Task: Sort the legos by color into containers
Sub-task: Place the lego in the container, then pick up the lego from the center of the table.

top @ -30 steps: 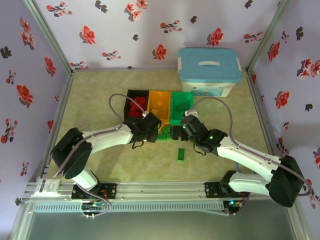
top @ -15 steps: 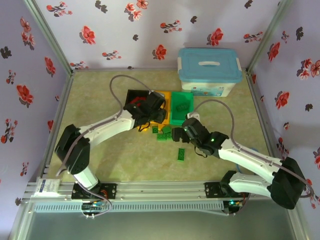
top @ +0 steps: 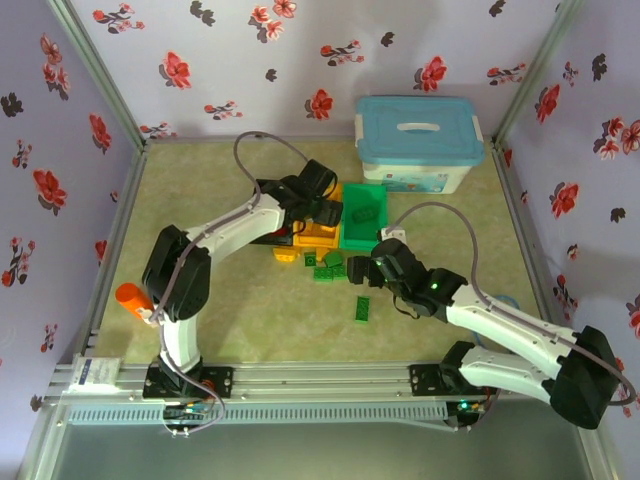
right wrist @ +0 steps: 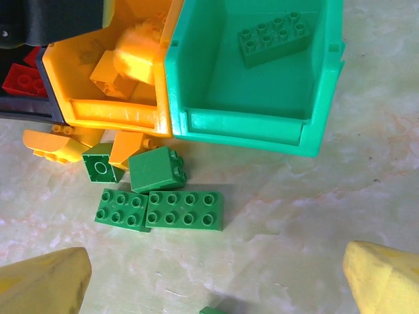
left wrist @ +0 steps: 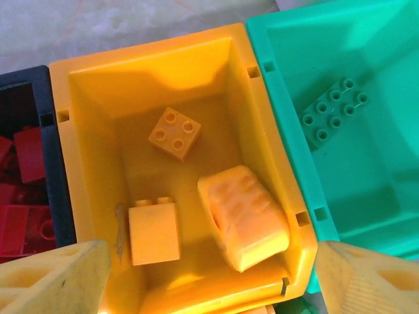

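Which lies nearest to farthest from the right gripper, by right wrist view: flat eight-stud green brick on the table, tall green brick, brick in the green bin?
From the right gripper:
1. Flat eight-stud green brick, on the table.
2. Tall green brick, behind it.
3. Green brick, inside the green bin.

Looks down on a green bin (right wrist: 242,124) holding one green brick (right wrist: 275,38), touching an orange bin (right wrist: 114,112); four green bricks (right wrist: 184,210) clustered on the table (right wrist: 327,216) in front.
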Available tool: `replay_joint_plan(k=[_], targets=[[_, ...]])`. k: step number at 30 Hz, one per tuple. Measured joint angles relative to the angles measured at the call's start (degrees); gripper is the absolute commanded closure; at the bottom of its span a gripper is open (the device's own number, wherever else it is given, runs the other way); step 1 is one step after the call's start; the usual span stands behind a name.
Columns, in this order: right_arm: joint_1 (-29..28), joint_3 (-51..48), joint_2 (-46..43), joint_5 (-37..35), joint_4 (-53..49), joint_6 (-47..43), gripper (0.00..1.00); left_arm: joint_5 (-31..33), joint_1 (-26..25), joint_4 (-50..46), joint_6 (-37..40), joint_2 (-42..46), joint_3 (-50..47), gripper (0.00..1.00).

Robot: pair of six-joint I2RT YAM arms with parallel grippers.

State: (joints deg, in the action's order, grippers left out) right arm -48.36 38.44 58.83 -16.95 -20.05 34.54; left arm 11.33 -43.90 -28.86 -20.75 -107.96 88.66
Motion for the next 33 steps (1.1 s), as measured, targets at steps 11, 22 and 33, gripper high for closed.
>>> replay_joint_plan(k=[11, 22, 33], targets=[[-0.02, 4.87, 9.92, 5.33, 0.24, -3.1, 0.05, 0.57, -0.63, 9.11, -4.15, 24.28, -26.86, 0.19], [-4.55, 15.21, 22.36, 6.88, 0.76, -4.33, 0.07, -0.42, 3.52, 15.34, -10.03, 28.89, -45.88, 0.15], [-4.79, 14.45, 20.76, 5.6, 0.81, -3.21, 0.07, -2.93, 5.49, 18.43, -10.19, 16.11, -40.04, 0.12]])
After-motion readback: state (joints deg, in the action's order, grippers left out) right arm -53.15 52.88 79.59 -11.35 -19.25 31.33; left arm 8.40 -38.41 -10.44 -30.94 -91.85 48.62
